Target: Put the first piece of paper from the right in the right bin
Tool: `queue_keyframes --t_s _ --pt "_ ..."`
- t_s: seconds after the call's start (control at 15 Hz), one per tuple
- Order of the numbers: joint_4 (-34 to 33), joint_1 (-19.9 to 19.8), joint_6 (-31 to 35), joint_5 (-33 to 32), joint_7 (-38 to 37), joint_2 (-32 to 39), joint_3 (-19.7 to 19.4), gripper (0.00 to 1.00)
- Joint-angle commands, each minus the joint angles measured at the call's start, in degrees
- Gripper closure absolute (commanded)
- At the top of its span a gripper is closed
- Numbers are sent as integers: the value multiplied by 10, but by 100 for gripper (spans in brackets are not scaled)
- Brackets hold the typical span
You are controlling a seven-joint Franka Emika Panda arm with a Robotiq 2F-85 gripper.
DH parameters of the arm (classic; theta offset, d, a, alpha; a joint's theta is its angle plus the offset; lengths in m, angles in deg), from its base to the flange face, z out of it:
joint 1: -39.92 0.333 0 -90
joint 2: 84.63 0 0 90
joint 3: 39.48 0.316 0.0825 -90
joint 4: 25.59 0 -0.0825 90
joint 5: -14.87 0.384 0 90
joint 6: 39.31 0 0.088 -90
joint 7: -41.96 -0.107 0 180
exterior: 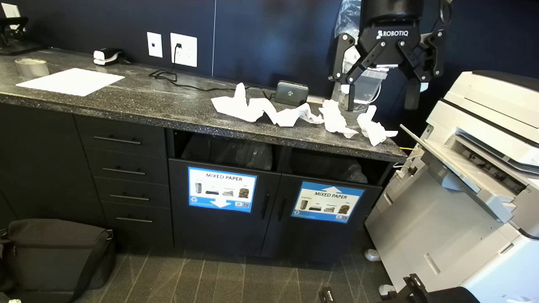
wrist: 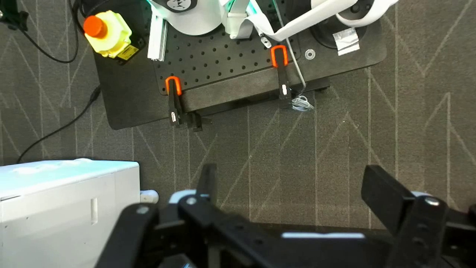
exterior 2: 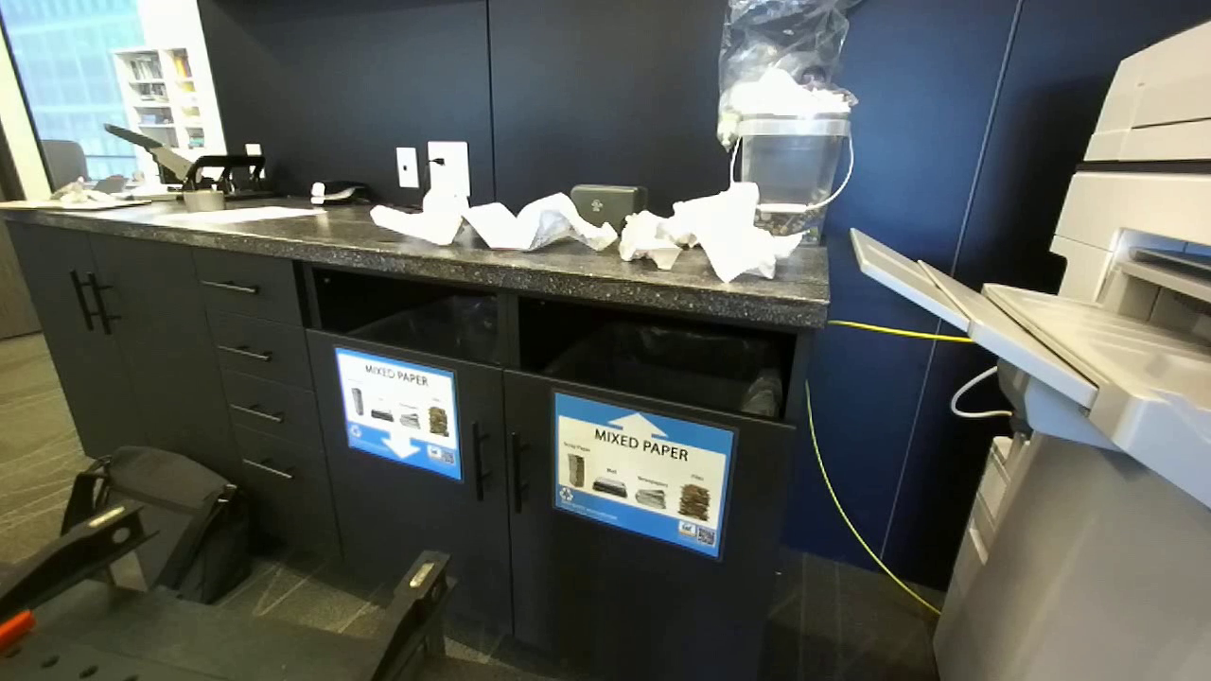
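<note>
The first piece of paper from the right (exterior: 374, 129) is a small crumpled white scrap near the counter's right end. It shows also in an exterior view as a folded white paper (exterior 2: 740, 236). Below it is the right bin (exterior: 313, 242), a dark cabinet with an open slot at the top and a blue-and-white MIXED PAPER sign with an upward arrow; both exterior views show this bin (exterior 2: 643, 601). My gripper (exterior: 381, 101) points down, open and apart from the paper. In the wrist view, only carpet lies below the gripper (wrist: 290, 173), with no paper between its fingers.
More crumpled papers (exterior: 290, 115) lie left along the counter (exterior: 139, 97). Behind stand a small dark box (exterior: 291, 92) and a clear bucket (exterior 2: 790, 165). The left bin (exterior: 210, 235) adjoins. A copier (exterior: 425, 219) with protruding trays stands right; my clamped base table (wrist: 130, 93) faces the counter.
</note>
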Motion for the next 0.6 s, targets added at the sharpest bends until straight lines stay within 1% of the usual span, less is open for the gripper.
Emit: queue_keyframes --t_s 0.0,0.07,0.13,0.2,0.27,0.4,0.53 --pt "11 7 21 -29 3 -6 -15 0" --pt "14 6 27 -43 10 -8 -19 0" --pt "19 5 39 -71 25 -10 -22 0" --pt "29 4 63 -115 46 -16 -26 0" --pt "37 2 83 -141 63 -19 -37 0" --pt "56 -4 138 -192 106 -21 -66 0" --pt "68 -12 196 -226 157 -19 -105 0"
